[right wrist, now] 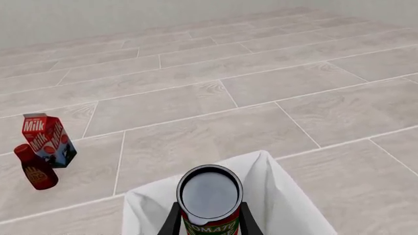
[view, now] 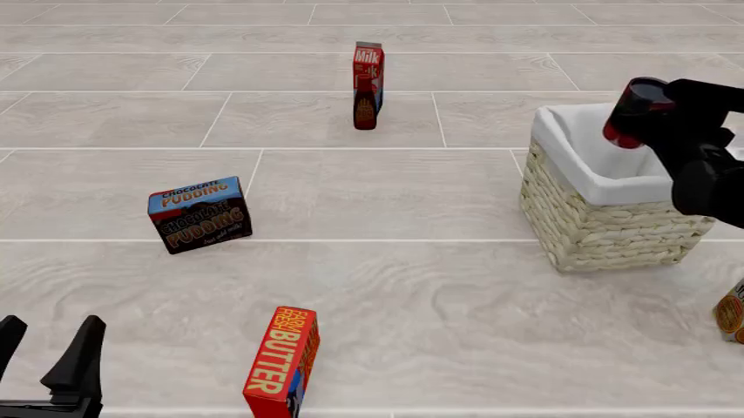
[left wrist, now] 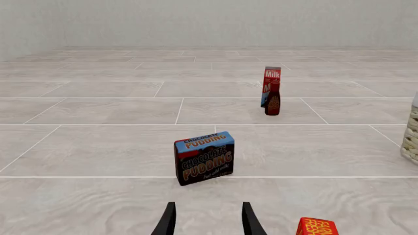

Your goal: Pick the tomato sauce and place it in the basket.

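Pale woven wicker and white cloth mark the basket (view: 605, 213), which stands at the right of the front view, and my right gripper (view: 651, 117) hangs above its open top. I see its fingers clamped on the tomato sauce (view: 633, 111), a small dark red can tipped on a slant, with its lid end up toward the gripper. In the right wrist view the can (right wrist: 210, 203) sits squeezed between the two dark fingers, its round end facing the camera, with the white lining of the basket (right wrist: 287, 205) spread below and around it. The can is over the cloth, clear of the rim as far as I can tell.

My left gripper (view: 47, 353) is low at the near left corner of the front view, fingers parted and holding nothing; in the left wrist view (left wrist: 205, 220) the two fingers stand apart with bare floor between them.

Around the basket I have open tile on its left and far sides. An orange-labelled can (view: 731, 312) sits at the right edge, just near of the basket. The butter box (view: 282, 361) stands upright in the near middle, the chocolate pudding box (view: 200, 214) further out to the left, and the milk carton (view: 368, 70) with a dark red bottle (view: 365, 104) right in front of it stands far off, well apart from everything.
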### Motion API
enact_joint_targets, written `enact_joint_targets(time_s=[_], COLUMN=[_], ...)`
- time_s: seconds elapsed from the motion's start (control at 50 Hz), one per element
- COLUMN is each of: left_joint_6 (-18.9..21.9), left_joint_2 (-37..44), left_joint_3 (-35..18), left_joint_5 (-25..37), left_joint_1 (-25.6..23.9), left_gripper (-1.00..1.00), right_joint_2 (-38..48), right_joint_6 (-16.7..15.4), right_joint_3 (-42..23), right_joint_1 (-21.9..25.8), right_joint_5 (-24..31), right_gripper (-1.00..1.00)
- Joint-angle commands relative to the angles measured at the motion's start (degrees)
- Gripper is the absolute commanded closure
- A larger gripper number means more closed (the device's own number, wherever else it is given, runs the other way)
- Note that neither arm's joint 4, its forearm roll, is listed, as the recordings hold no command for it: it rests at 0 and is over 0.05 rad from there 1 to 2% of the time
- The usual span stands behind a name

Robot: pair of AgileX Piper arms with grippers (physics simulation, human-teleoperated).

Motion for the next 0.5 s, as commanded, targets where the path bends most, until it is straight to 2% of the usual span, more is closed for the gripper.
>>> enact_joint_targets(time_s=[0.02,0.5], left_joint_6=[0.00,0.01], left_joint_2=[0.00,0.00], left_joint_3=[0.00,0.00], left_joint_5=[0.00,0.00], left_joint_1=[0.00,-0.01], left_gripper=[-1.00,-1.00], right_joint_2=[0.38,1.51], right_joint_6=[1.08,0.81], right_joint_3=[-0.60,-1.86], right_joint_1=[0.16,0.60], right_joint_5=[0.27,0.91], right_gripper=[1.00,1.00])
